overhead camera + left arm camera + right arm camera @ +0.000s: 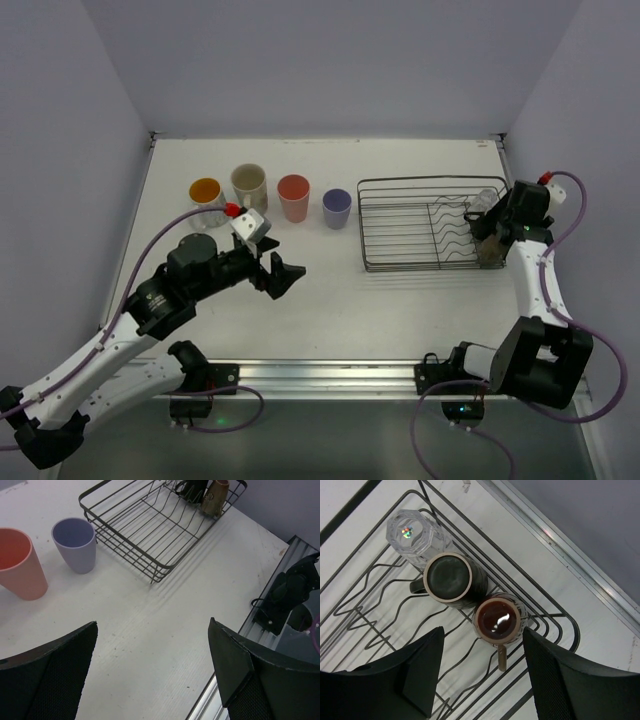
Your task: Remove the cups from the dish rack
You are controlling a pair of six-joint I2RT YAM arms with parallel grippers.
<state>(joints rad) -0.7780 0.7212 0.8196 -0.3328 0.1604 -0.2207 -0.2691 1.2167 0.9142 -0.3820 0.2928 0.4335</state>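
I am seeing four cups (293, 197) standing in a row on the table (330, 300), left of the dish rack (395, 268). Three more cups (451, 577) are sitting side by side inside its right end.

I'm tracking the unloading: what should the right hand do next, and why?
Probably lower the open right hand straight onto the brown cup. It sits in the dish rack just under that hand, the nearest of the three cups in there, beside a dark mug and a clear glass.
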